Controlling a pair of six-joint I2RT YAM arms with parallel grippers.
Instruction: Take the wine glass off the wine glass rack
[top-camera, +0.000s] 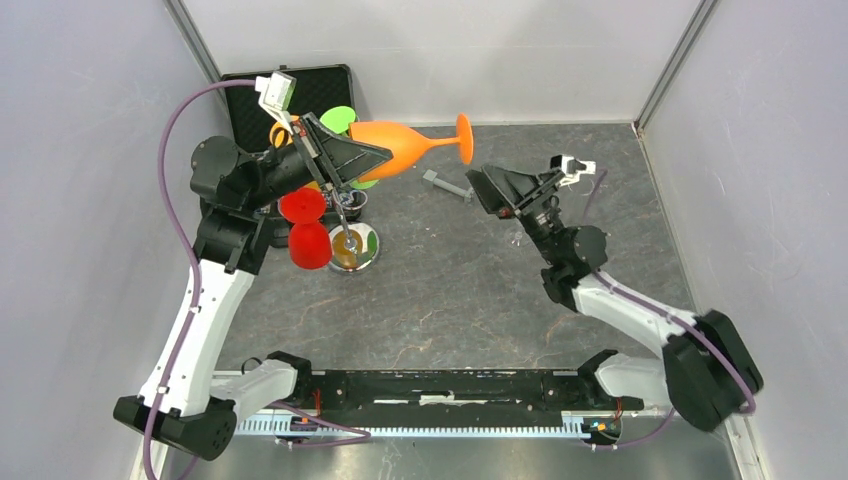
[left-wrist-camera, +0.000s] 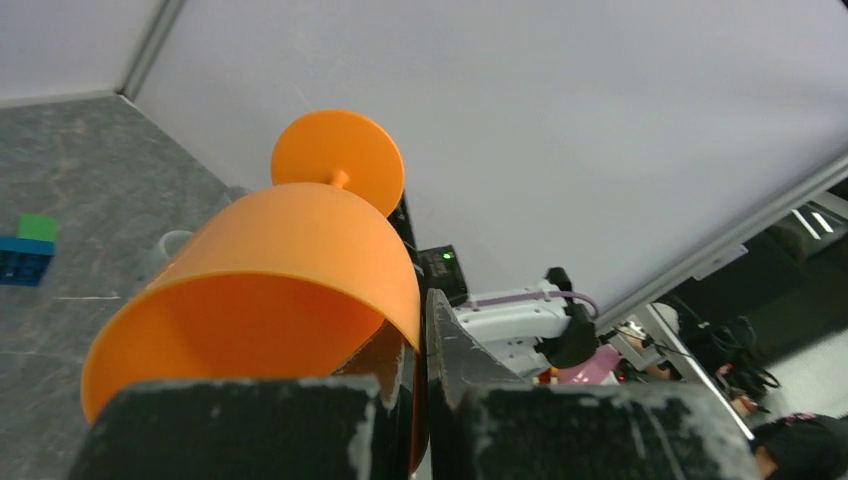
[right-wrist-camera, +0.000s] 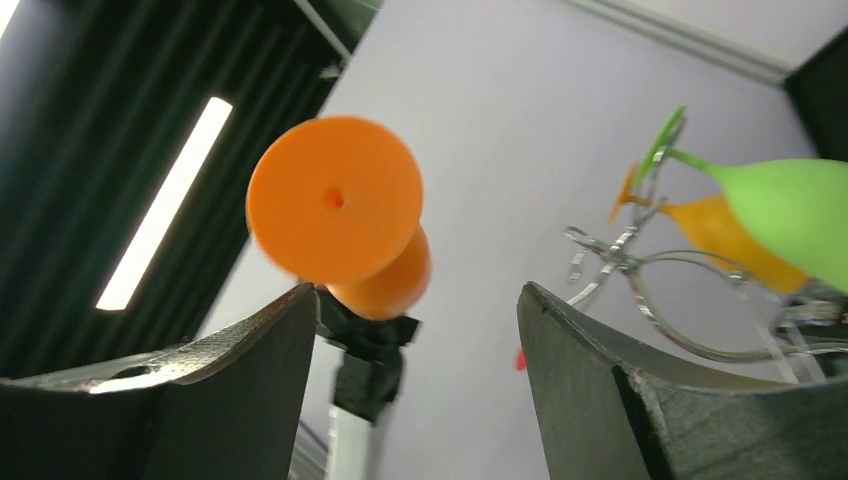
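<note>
- Left end effector (top-camera: 352, 160): clenched on the bowl rim of the orange wine glass (top-camera: 405, 143), which lies horizontal above the tabletop (top-camera: 450, 290), its foot well clear of the wine glass rack (top-camera: 353, 250).
- Right end effector (top-camera: 482, 190): released, empty, near the glass's foot.

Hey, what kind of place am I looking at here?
Likely a robotics lab test cell: plain panels enclose a grey tabletop, and the robot's left hand grips an orange wine glass near a wire rack.
</note>
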